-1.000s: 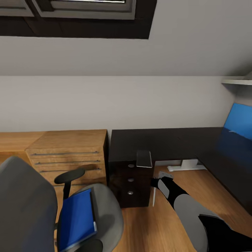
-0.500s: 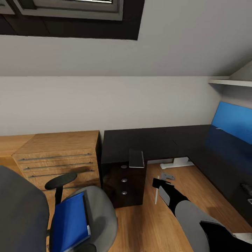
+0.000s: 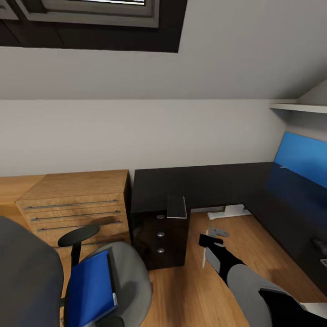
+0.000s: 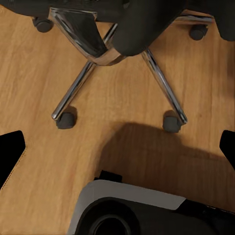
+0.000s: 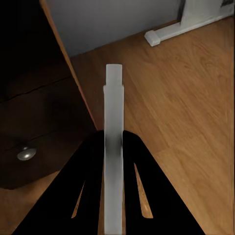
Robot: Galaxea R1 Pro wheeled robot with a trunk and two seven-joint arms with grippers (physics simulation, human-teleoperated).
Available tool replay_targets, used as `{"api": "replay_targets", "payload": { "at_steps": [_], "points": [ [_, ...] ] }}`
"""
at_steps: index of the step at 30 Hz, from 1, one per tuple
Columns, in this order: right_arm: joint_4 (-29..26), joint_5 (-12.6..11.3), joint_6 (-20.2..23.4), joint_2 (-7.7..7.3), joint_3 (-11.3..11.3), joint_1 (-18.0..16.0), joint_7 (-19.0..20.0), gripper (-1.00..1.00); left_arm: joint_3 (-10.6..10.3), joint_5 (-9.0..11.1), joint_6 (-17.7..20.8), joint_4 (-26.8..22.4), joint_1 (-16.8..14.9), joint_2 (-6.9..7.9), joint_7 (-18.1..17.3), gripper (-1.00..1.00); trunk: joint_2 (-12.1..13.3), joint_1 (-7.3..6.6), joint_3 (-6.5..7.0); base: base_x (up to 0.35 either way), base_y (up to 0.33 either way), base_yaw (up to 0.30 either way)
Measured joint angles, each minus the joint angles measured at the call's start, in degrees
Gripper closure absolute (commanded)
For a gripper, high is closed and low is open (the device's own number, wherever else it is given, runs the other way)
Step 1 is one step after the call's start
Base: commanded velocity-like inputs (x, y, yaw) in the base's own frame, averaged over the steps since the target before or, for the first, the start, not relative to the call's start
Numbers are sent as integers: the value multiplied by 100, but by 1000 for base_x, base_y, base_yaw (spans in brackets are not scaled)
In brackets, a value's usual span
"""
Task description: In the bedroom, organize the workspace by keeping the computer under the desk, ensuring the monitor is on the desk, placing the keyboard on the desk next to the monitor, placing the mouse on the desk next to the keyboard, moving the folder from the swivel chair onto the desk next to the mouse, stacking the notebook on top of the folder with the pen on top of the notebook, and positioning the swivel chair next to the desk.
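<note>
The swivel chair [image 3: 131, 277] stands at the lower left with the bright blue folder [image 3: 91, 290] flat on its seat. Its chrome base [image 4: 98, 54] and castors show in the left wrist view, where my left gripper [image 4: 120, 149] hangs open over the wood floor. The black desk [image 3: 200, 181] runs along the wall and turns down the right side. My right gripper [image 5: 113, 139] [image 3: 205, 243] is shut on a thin pale grey thing [image 5: 113, 107], low in front of the desk drawers [image 3: 160, 236]. I cannot tell whether it is the pen or the notebook edge-on.
A nearly black flat rectangle [image 3: 176, 206] lies on the desk's edge above the drawers. A low light-wood cabinet [image 3: 75, 200] stands left of the desk. A bright blue panel [image 3: 299, 156] stands at the desk's right end. The white desk leg [image 3: 229, 211] rests on the floor.
The view swung to the right a second ago and has since held nearly still. My right gripper has sunk slightly with the pale thing in it.
</note>
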Motion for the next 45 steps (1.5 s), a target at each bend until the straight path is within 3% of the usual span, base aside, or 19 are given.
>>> {"api": "replay_targets", "payload": {
  "at_steps": [5, 9, 16, 33, 45],
  "points": [
    [293, 3, -638, 8, 3, 4, -237, 100, 8, 4, 6, 2, -1, 18, 4, -100, -1, -1, 0, 107, -210, 0],
    [525, 105, -873, 16, 21, 5, -280, 100, 10, 5, 1, 2, -1, 22, 5, -100, -1, 0, 0, 91, -277, 0],
    [647, 353, -915, 3, 29, 5, -306, 100, 10, 5, -1, 3, -1, 25, 5, -100, -1, 1, 0, 18, -298, 0],
    [550, 392, -949, -35, 72, 5, -297, 100, 11, 7, -1, 3, -1, 32, 9, -100, -1, 1, 0, 1, -299, 0],
    [567, 395, -1244, 19, 66, 6, -298, 100, 11, 13, -2, 0, 0, 40, 5, -100, -1, 0, 13, 1, -47, 153]
  ]
}}
